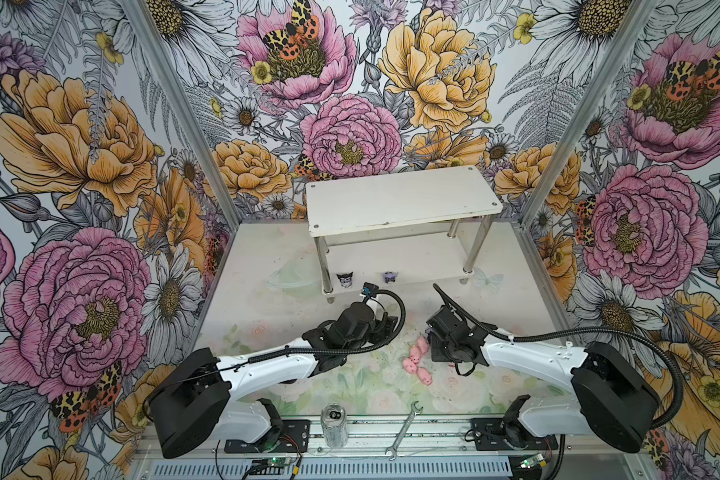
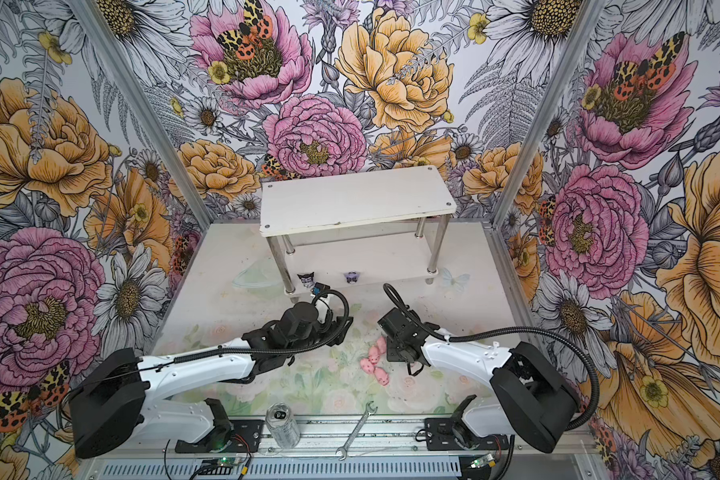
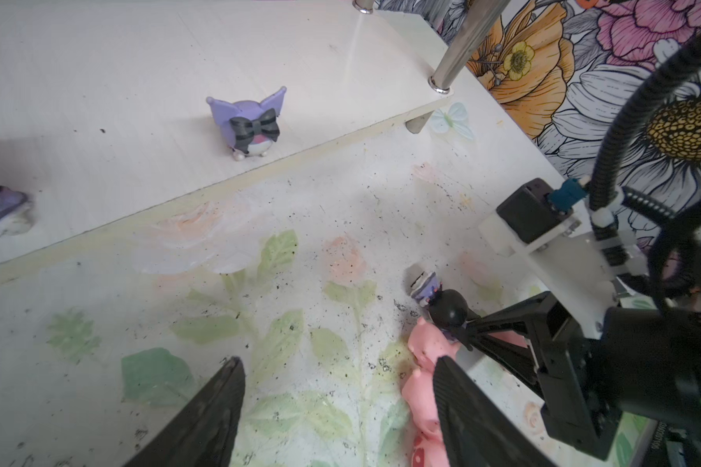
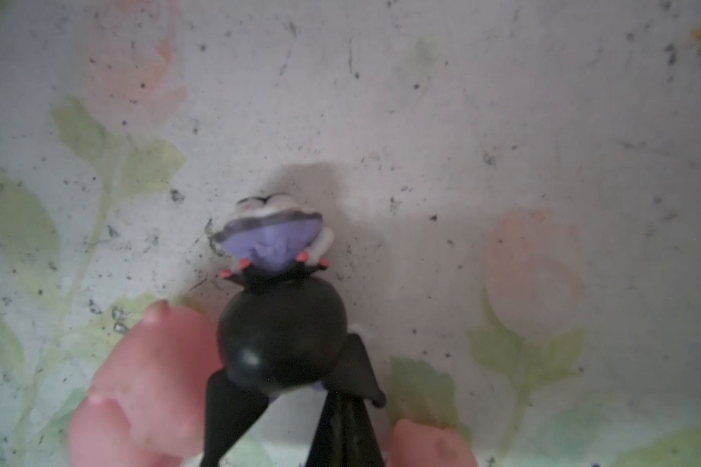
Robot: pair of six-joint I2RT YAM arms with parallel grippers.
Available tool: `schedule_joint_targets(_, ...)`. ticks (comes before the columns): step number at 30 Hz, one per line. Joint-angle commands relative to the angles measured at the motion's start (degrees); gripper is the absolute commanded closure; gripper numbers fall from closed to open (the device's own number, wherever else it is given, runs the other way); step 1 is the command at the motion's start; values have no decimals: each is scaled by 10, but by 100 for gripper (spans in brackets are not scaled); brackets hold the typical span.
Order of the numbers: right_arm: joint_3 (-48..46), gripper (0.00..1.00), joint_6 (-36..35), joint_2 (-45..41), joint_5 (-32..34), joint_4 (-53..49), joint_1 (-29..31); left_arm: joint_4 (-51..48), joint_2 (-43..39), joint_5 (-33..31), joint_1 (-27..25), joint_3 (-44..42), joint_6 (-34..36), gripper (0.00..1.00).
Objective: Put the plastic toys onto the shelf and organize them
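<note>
**Fingers spread on the left gripper (image 3: 338, 362), pressed together on the right gripper (image 3: 468, 324)**

The fingers (image 3: 211, 412) of the left gripper are seen spread wide above the flower-printed table (image 3: 98, 323), and nothing is held between them. Beyond them, two toys are found placed on the lower tier of the shelf (image 1: 404, 203), near its front edge: a black-headed figurine (image 1: 344, 279) close to the front left leg and, further right, a purple figurine (image 3: 247, 121), the two set well apart. Between the two arms the pink pigs (image 1: 415, 354) are gathered on the table, touching one another; four can be counted in both top views. Just beside the cluster a third figurine (image 4: 280, 315) is found, its black head turned towards the right gripper and its purple skirt pointed away. The fingers (image 4: 340, 436) of the right gripper are pressed together right at that head; whether an ear is pinched between them cannot be told. At the front edge of the table a clear can (image 1: 334, 424) is stood upright, and a silver wrench (image 1: 404, 430) is laid flat to its right.
</note>
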Motion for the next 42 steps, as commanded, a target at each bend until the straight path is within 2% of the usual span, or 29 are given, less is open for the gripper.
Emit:
schedule_joint_targets(1, 3, 100, -34, 16, 21, 62, -38, 30, 34, 33, -4, 24, 9, 25)
schedule_joint_targets(8, 46, 100, -76, 32, -7, 103, -77, 33, 89, 47, -8, 52, 10, 26)
schedule_joint_targets(14, -1, 100, -45, -86, -14, 80, -112, 1, 116, 39, -29, 93, 29, 21)
schedule_joint_targets(18, -37, 100, -33, -194, -30, 45, -169, -44, 152, 13, -69, 151, 64, 18)
schedule_joint_targets(21, -41, 99, -48, -244, -43, 10, -218, -71, 190, -5, -97, 194, 92, 16)
schedule_joint_targets(26, -42, 97, -69, -297, -81, -14, -282, -130, 291, -15, -119, 281, 134, 12)
schedule_joint_targets(28, -45, 94, -70, -310, -94, -14, -295, -159, 329, -15, -122, 317, 145, 11)
schedule_joint_targets(33, -55, 91, -71, -318, -114, -13, -306, -207, 392, -68, -134, 376, 158, 8)
schedule_joint_targets(38, -66, 89, -75, -322, -122, -13, -307, -226, 433, -93, -132, 411, 160, 11)
schedule_joint_targets(42, -76, 89, -77, -335, -127, -14, -310, -236, 456, -88, -124, 435, 162, 23)
